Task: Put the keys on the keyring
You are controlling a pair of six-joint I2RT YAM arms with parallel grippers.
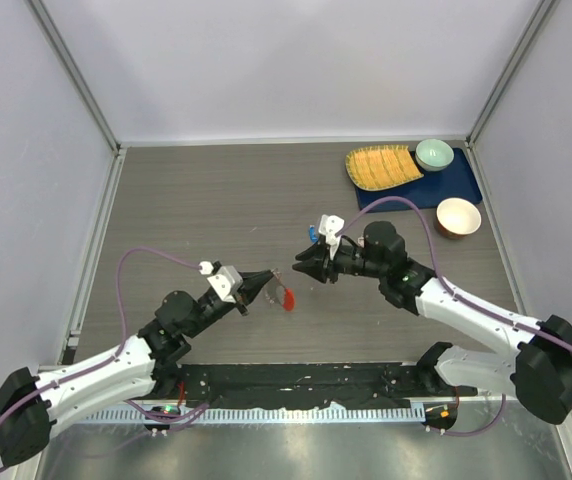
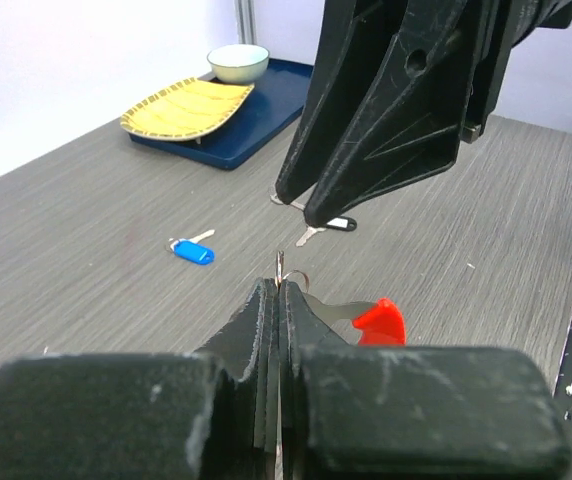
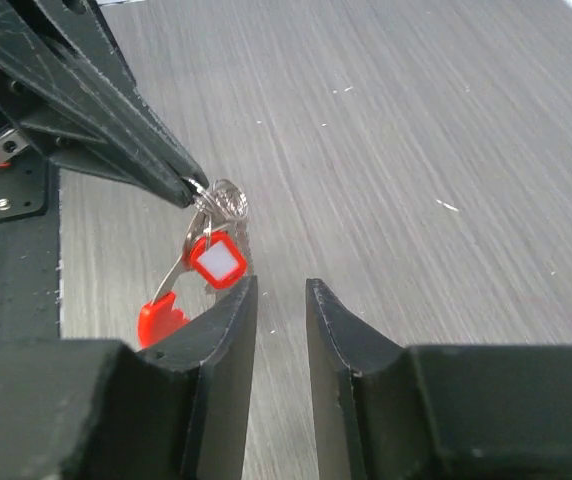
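Top external view: over the worktop (image 1: 216, 200), left jaws clamp the keyring (image 3: 224, 198) aloft; right jaws stand slightly apart, empty, just beside it. Blue key (image 2: 192, 250) lies loose. Risk: the thin wire may twist or slip when a key is pressed on.

Tabletop: a matte grey wood-grain surface (image 1: 216, 200) filled the enclosure from side to side.
Walls: plain white panels (image 1: 286, 60) stood at the back and on both sides.
Frame: silvery metal posts (image 1: 77, 78) ran along the corners where the panels met.
Near edge: a black rail (image 1: 296, 378) lay before a brushed metal strip (image 1: 296, 450).
Light: even and soft, casting faint shadows.
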